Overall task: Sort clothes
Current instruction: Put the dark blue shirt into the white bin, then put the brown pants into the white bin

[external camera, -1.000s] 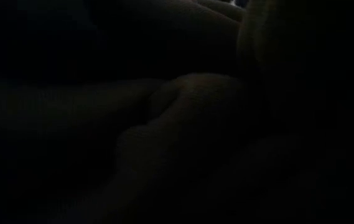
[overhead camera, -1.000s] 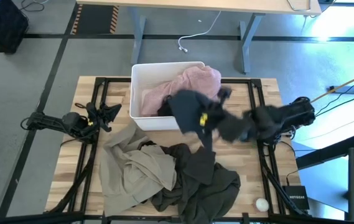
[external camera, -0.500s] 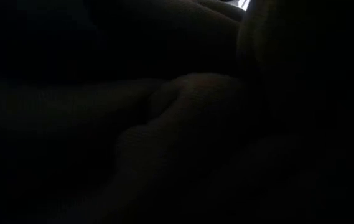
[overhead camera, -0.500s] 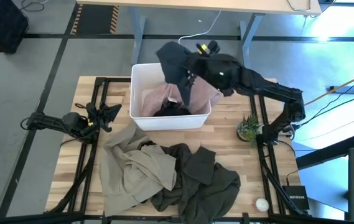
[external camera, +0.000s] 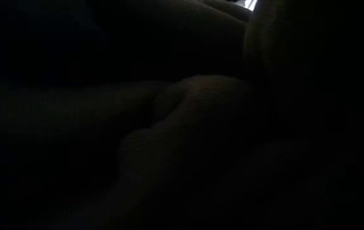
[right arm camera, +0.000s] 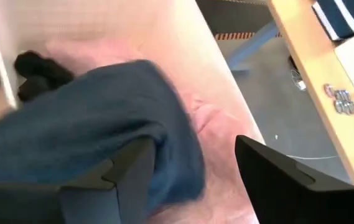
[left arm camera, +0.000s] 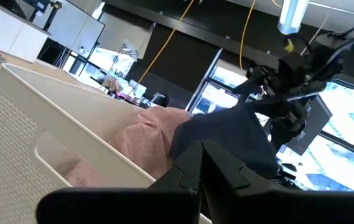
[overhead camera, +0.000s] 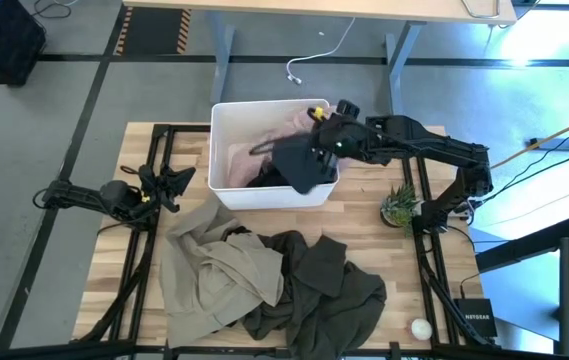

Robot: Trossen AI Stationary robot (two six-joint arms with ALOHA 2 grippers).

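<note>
A white bin stands at the table's far middle with a pale pink garment inside. A small black garment is still in the air, dropping over the bin's right part. My right gripper hovers open just above it; in the right wrist view the black cloth lies beside one finger. A beige garment and a dark olive one lie heaped on the table's near half. My left gripper waits shut at the table's left. My right gripper's fingers stand wide apart above the bin, slanting down from the table's right. The black garment's edge runs along one finger. I cannot tell whether the cloth still touches that finger.
A small potted plant stands right of the bin and a white ball lies at the near right corner. The low view is dark, blocked by cloth close to its lens. A desk stands beyond the far edge.
My right gripper has carried the black garment from the bin's right side up over its far rim, then come down over the bin's right part. The garment, which hung below the gripper, is now coming loose from it, still above the bin.
</note>
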